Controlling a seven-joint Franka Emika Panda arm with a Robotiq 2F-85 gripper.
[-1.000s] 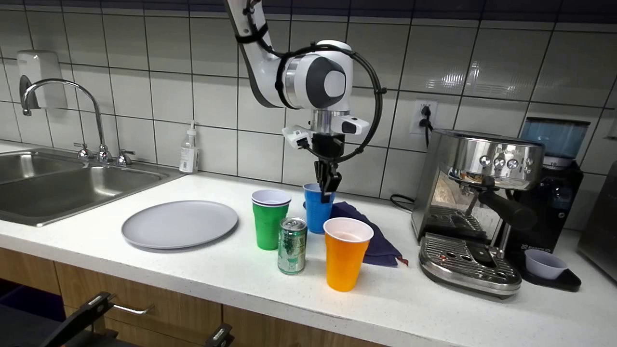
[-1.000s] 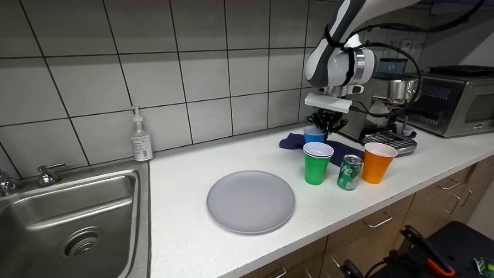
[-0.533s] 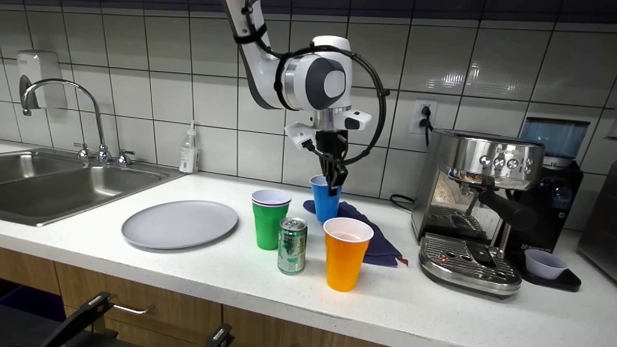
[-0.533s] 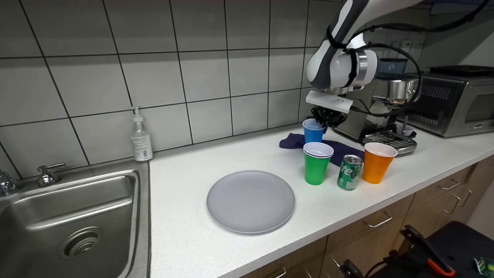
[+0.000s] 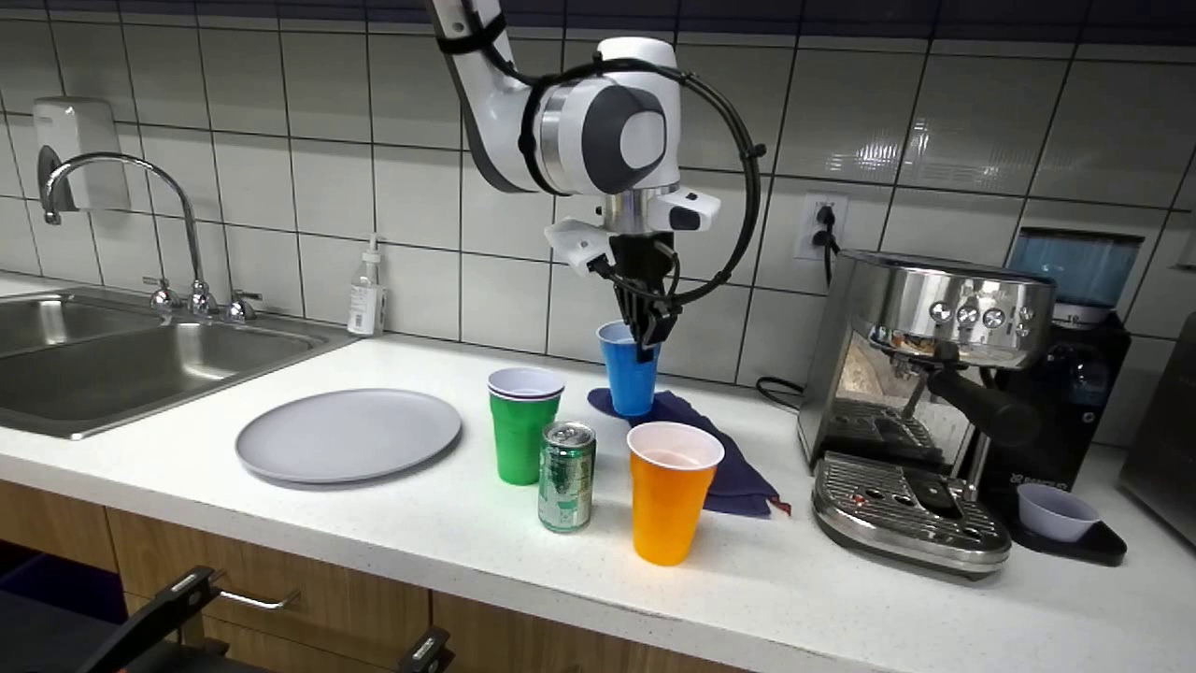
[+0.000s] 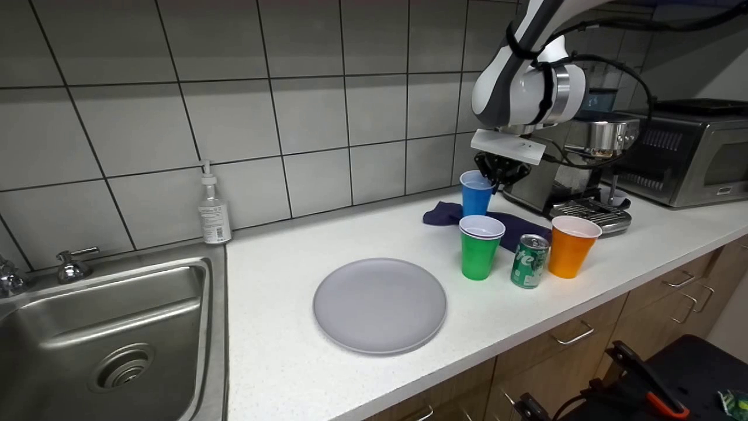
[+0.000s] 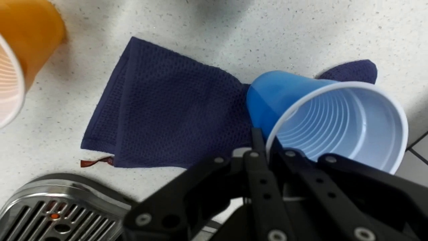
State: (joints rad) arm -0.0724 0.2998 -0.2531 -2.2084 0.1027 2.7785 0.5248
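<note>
hand [image 7: 266, 140], nearly closed, pinches the blue cup [image 7: 326, 120] with one finger [image 7: 277, 145] inside.

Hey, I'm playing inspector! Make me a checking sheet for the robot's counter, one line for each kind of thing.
Surface: pale speckled counter.
Job's things: blue cup, held over a dark blue cloth; whether they touch is unclear.
Clutter: green cup, can and orange cup nearby; gray plate farther off.
Gripper: shut on the blue cup's wall, the rim between its fingers.
Cables: black cable looping beside the robot arm; black plug in the wall outlet.
Surroundings: sink, soap bottle, coffee machine and tiled wall.
</note>
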